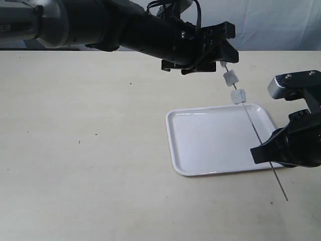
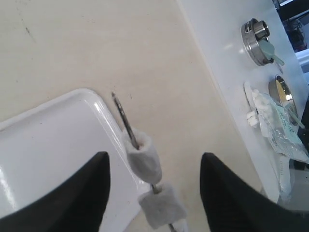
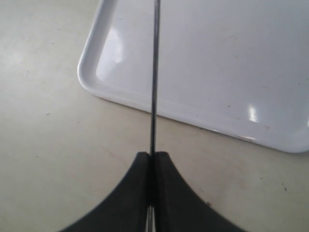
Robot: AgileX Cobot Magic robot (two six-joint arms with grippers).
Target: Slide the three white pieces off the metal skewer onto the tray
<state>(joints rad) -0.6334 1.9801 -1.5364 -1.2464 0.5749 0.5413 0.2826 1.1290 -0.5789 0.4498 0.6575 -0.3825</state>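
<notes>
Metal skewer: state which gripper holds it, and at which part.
The right gripper is shut on the metal skewer, pinching its bare shaft near the end away from the white pieces. The left gripper stands open around them, gripping nothing.

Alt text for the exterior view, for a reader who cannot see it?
The right gripper pinches a thin metal skewer that slants above a white tray on a beige table. Small white pieces sit threaded near the skewer's upper end, close to the left gripper.
</notes>
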